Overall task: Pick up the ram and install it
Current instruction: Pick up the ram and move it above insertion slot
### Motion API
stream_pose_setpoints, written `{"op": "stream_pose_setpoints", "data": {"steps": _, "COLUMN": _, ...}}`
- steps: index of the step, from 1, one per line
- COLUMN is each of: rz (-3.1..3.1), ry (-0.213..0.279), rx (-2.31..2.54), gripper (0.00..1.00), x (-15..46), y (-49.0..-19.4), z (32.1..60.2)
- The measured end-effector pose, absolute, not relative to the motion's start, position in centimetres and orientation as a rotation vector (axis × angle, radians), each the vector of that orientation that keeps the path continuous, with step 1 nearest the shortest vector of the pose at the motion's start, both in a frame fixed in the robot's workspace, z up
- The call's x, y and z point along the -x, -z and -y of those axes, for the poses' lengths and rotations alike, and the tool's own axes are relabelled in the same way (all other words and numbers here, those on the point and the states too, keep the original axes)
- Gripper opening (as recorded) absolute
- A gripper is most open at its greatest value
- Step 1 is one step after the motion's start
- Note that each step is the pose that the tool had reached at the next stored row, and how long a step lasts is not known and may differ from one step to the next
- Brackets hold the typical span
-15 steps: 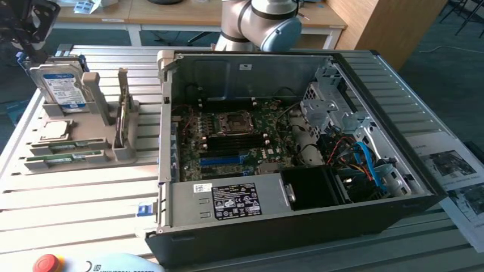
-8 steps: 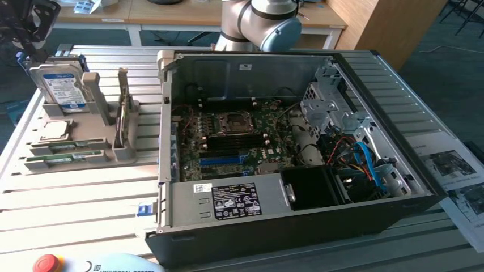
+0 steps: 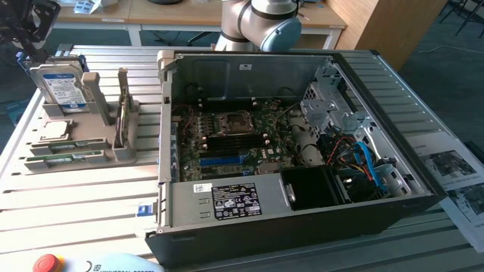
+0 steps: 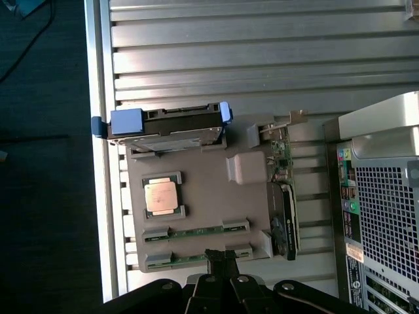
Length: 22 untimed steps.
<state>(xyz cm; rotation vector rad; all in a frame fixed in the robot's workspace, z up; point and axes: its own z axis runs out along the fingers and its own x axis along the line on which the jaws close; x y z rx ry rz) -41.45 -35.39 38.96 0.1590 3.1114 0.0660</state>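
Two green ram sticks stand on edge in the slots of a grey holder on the slatted table. In the exterior view the same ram sticks sit at the holder's near edge. My gripper hangs well above the holder, fingers shut with nothing between them, its tips lined up over the outer stick. It appears as a dark shape at the exterior view's far left.
The holder also carries an upright hard drive, a silver processor chip and an expansion card. An open PC case with motherboard and blue slot lies at the exterior view's right. A red stop button sits near the front.
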Motion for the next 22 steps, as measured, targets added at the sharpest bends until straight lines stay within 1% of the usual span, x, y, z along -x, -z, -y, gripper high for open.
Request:
{"op": "stream_pose_setpoints", "data": {"steps": 11, "rz": -3.114, "ry": -0.067, "rx": -0.117, "gripper": 0.11, "x": 41.45, "y": -38.95, "z": 35.38}}
{"op": "stream_pose_setpoints", "data": {"steps": 22, "rz": -3.117, "ry": -0.069, "rx": 0.094, "gripper": 0.11, "x": 41.45, "y": -38.95, "z": 35.39}}
